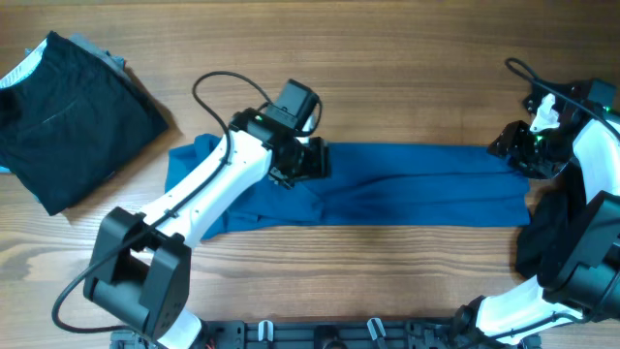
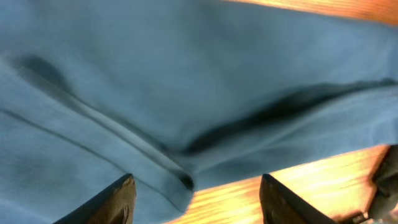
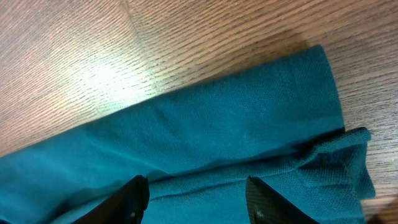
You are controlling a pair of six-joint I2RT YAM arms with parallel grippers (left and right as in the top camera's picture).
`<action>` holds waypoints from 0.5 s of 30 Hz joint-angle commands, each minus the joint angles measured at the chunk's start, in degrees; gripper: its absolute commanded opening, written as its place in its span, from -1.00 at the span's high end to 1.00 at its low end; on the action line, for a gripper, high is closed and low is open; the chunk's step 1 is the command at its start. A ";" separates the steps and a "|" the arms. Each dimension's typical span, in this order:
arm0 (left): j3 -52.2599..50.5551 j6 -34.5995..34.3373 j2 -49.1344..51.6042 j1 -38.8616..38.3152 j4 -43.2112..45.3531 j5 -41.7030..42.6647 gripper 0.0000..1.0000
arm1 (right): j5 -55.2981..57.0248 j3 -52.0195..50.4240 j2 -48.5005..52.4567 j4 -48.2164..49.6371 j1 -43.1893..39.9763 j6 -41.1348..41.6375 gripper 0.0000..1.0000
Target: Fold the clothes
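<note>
A blue garment (image 1: 407, 189) lies in a long folded strip across the middle of the wooden table. My left gripper (image 1: 305, 163) is open and hovers over its left-centre part; the left wrist view shows the creased blue cloth (image 2: 155, 93) and its lower edge between my open fingers (image 2: 196, 202). My right gripper (image 1: 518, 150) is open over the strip's right end; the right wrist view shows the garment (image 3: 217, 137) with a folded collar-like corner (image 3: 339, 158) and my fingers (image 3: 196, 199) spread above the cloth, holding nothing.
A folded black garment (image 1: 73, 121) lies at the far left of the table (image 1: 387, 78), over a bit of light cloth. A dark cloth (image 1: 547, 233) lies at the right beside the right arm. Cables run off both arms.
</note>
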 commanded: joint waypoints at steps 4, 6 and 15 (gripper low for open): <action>0.00 0.39 -1.22 19.32 -14.34 -6.12 -0.29 | 0.57 -0.37 -0.20 0.04 0.24 -0.98 -0.11; 0.00 0.35 -1.11 23.76 -13.94 -6.10 -0.31 | 0.57 -0.37 -0.20 0.04 0.24 -0.98 -0.11; -3.56 0.22 1.14 29.49 -7.34 -10.84 0.10 | 1.20 -0.37 -0.20 -0.98 0.24 -0.98 -0.23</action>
